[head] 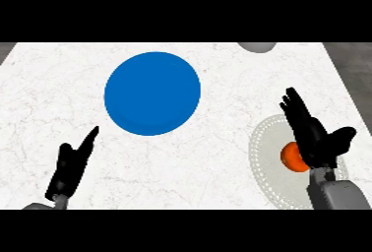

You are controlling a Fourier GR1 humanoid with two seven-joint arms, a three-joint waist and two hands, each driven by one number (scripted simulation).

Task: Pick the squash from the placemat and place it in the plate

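Observation:
An orange squash (292, 156) lies on a round pale placemat (270, 147) with a dotted rim at the right of the counter. My right hand (314, 135) hovers over it with straight fingers pointing away and thumb spread, hiding the squash's right side. A blue plate (152, 93) sits left of centre, farther back, with nothing on it. My left hand (71, 165) rests open at the lower left, fingers up, well clear of the plate.
A grey rounded object (256, 46) shows partly at the counter's far edge. White marble counter (210, 167) lies bare between plate and placemat. Dark floor borders the counter at both upper corners.

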